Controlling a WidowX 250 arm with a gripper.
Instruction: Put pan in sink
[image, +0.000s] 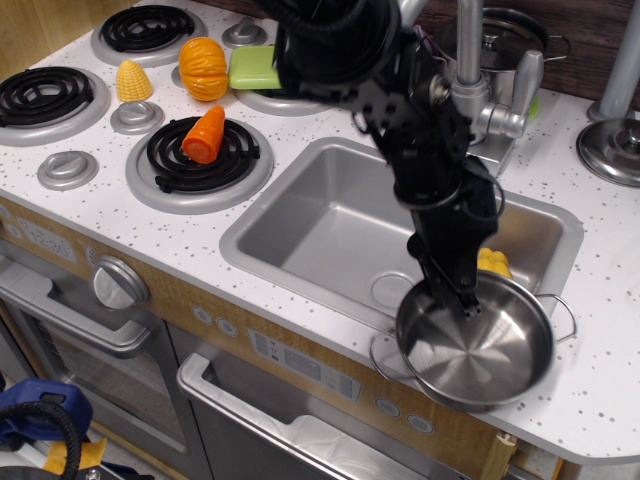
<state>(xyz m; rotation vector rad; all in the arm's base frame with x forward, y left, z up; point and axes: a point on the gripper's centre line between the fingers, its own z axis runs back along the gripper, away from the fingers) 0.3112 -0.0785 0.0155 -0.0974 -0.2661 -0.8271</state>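
Note:
The shiny steel pan (485, 350) with two wire loop handles hangs tilted over the sink's front right rim and the counter edge. My gripper (458, 298) is shut on the pan's far left rim, on the side toward the sink, and holds it. The grey sink (330, 225) lies to the left and behind the pan, with its round drain (393, 290) showing. The black arm hides part of the sink's right side.
A yellow object (493, 262) lies in the sink's right part, just behind the pan. The faucet (480, 95) stands behind the sink. A lidded steel pot (515, 35) and a steel lid (612, 145) are at the back right. Toy vegetables (205, 135) sit on the burners at left.

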